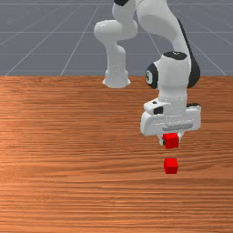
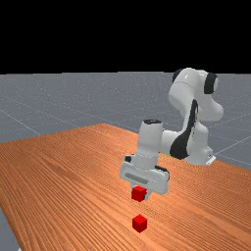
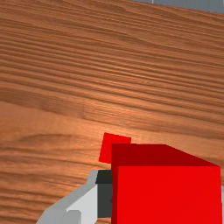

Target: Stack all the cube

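Obs.: jaws clenched on the raised cube [image 1: 171, 140], one pad [image 3: 104, 199] pressed to its side in the wrist view. Second cube [image 2: 139, 223] sits on the counter [image 1: 68, 182], lower than the held one in both outside views, the two well apart. Stack not made; step in hand judged to be alignment, then lowering.

Risk 1, offset. In the wrist view the second cube peeks out past the raised cube's edge, toward the side of that pad. If the jaws came straight down without a correction, the overlap could be partial and the upper cube might tip off on release.

Risk 2, angle. Edges of the two cubes do not run parallel in the wrist view, and the jaws look slightly tilted in the far view. Landing on one edge could shove the base cube along the wood — or twist the load in the grip.

Risk 3, height. Opening too high: drop and bounce. Pressing too low: base skids. Raised cube hides part of its target, so the contact point is hard to judge; slow descent advised.
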Action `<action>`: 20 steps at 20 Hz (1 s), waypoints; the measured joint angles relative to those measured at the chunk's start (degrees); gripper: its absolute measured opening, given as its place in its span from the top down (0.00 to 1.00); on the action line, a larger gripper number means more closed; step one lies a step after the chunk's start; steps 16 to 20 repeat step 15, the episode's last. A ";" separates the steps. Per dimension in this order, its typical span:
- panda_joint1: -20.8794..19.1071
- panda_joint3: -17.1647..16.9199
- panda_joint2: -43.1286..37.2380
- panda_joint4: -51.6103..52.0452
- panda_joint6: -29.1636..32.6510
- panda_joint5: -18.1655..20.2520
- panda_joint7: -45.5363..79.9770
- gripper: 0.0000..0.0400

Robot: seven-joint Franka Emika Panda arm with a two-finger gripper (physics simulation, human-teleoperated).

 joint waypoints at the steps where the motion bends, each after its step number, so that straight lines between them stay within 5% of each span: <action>1: -0.08 -0.04 0.82 1.41 -0.16 -0.05 0.06 0.51; 12: 2.00 0.20 6.26 6.57 -1.55 -1.39 0.95 0.51; 13: 1.87 0.13 6.21 7.04 -1.83 -1.40 0.93 0.31; 15: 1.78 0.09 6.18 7.46 -2.11 -1.41 0.92 0.11; 20: 1.78 0.09 6.18 7.46 -2.11 -1.41 0.92 0.11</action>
